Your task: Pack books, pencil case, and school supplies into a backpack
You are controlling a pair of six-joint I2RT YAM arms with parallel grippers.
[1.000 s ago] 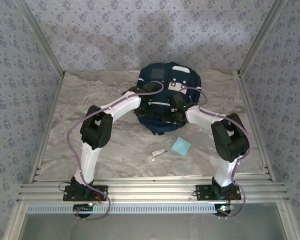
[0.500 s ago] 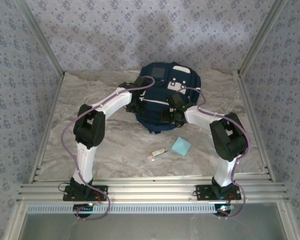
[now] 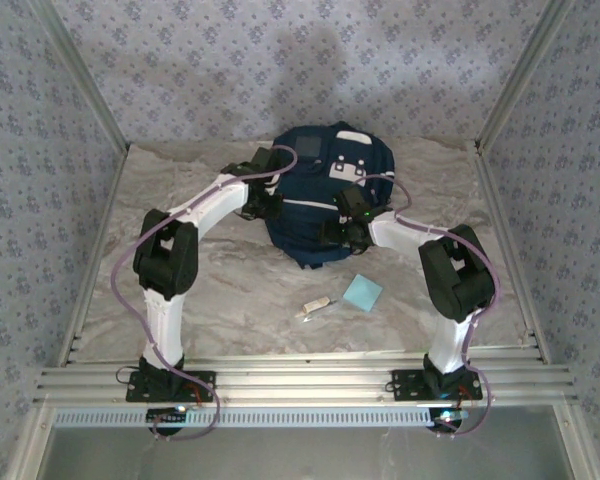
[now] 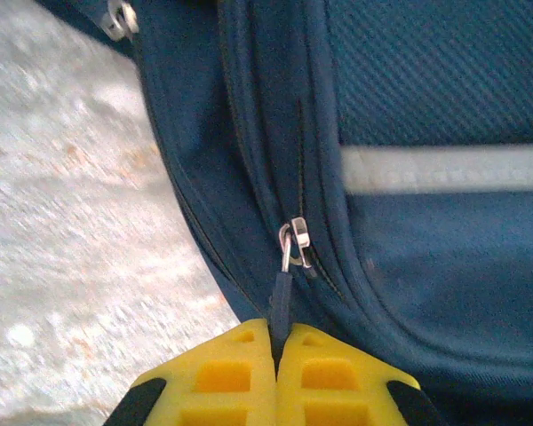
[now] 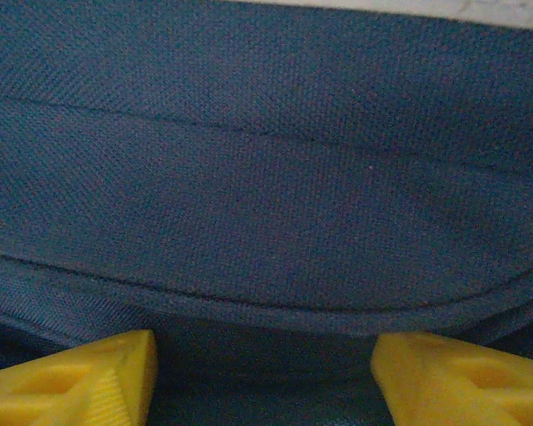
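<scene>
Noting left claw clenched on the zipper pull, right claw released against the backpack, we advise drawing steadily along the zipper track

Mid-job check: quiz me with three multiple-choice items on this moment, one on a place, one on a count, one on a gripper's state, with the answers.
1. Where is the light-blue pad?
A) on the table, on the near side of the backpack
B) on the backpack's top
C) against the far wall

2. How many loose items lie on the table by the backpack?
A) none
B) two
C) five

3. The left gripper is:
A) wide open
B) shut on the zipper pull
C) holding the pad

Answers:
1 A: the pad lies flat beside the white stick.
2 B: only pad and stick lie there.
3 B: its yellow fingers meet around the pull's tab.
</scene>
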